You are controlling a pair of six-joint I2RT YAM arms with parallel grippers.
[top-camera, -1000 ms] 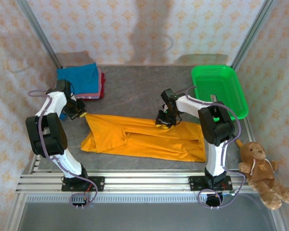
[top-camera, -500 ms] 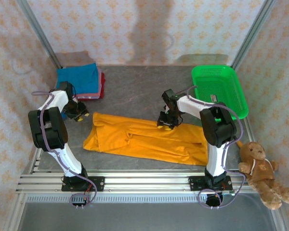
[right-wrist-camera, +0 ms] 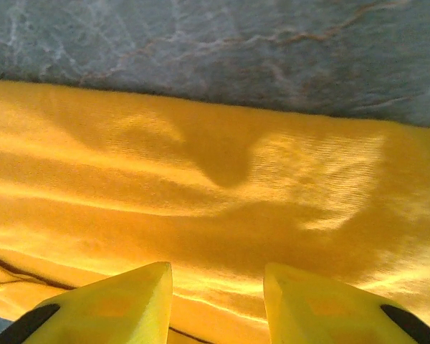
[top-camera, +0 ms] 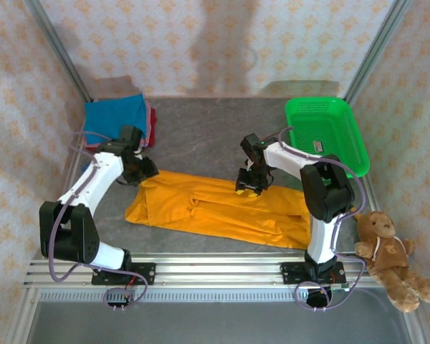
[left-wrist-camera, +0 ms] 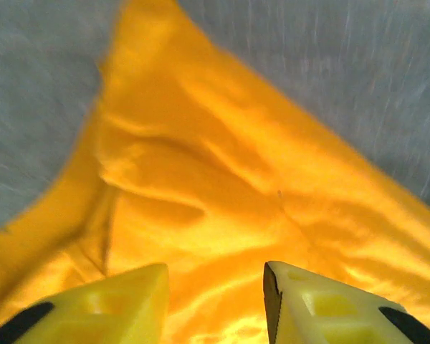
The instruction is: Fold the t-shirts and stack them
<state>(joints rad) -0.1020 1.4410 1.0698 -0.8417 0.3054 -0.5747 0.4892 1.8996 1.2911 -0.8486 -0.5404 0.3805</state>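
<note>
Two claws hang low over one orange t-shirt (top-camera: 222,211), and neither one has hold of it. The shirt lies flat across the middle of the table (top-camera: 201,129), already doubled over into a long band running left to right. It is likely spread out like that so the next fold comes out neat.

The left gripper (top-camera: 142,170) sits at the far left corner of the band. Its wrist view shows yellow fingers (left-wrist-camera: 115,301) a little way apart, with nothing pinched between them and orange cloth below. That view is blurry, so I cannot tell if the tips touch the cloth. The right gripper (top-camera: 249,185) hovers over the far edge of the shirt, near the middle of the band. Its fingers (right-wrist-camera: 107,301) are also a little apart and empty, with smooth cloth under them and bare grey table just past the edge.

My guess is that each claw is by an edge because edges are the easy parts to pinch and lift — the band looks too long for a pile, so it needs folding across.

A blue t-shirt (top-camera: 115,116) lies folded at the far left corner, on top of a red one (top-camera: 152,127). That pile is likely where the orange shirt should go. The green basket (top-camera: 322,136) sits at the far right and the teddy bear (top-camera: 387,254) slumps off the near right side — both out of the way.
</note>
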